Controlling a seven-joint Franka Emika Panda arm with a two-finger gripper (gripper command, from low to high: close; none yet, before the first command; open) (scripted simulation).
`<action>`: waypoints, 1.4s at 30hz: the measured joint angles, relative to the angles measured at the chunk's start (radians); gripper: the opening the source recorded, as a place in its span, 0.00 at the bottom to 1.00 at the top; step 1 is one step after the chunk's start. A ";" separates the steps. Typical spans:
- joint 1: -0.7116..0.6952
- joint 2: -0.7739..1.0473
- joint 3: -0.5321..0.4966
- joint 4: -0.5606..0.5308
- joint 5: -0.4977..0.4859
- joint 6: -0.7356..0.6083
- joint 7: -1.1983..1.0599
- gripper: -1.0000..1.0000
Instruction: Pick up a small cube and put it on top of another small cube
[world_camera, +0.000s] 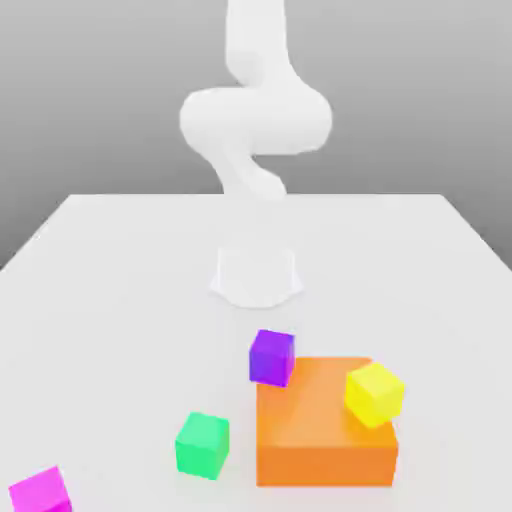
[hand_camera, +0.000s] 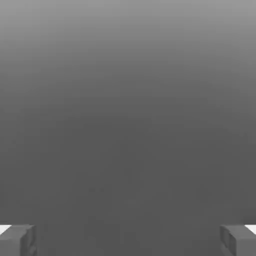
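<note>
claw (hand_camera: 128, 240): fingers wide apart, nothing between them
small cube (world_camera: 40, 492): magenta, on the surface (world_camera: 120, 300), at eight o'clock from the orange block (world_camera: 325, 425)

White table (world_camera: 120, 260) bore the arm's base (world_camera: 256, 275), a green cube (world_camera: 202, 445), magenta cube (world_camera: 40, 492) and orange block (world_camera: 320, 440) carrying a purple cube and a tilted yellow cube (world_camera: 374, 393).

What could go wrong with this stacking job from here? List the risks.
1. The magenta cube lies at the picture's near corner; a nudge may push it out of view.
2. The purple cube and yellow cube perch tilted on the orange block, poor bases.
3. The green cube sits flat, safer.
</note>
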 joint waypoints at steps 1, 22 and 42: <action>-0.015 0.039 0.001 0.004 -0.004 0.009 0.020 0.50; -0.230 0.804 -0.071 0.076 -0.017 0.195 0.376 0.50; -0.314 1.262 -0.080 0.136 0.104 0.384 0.434 0.00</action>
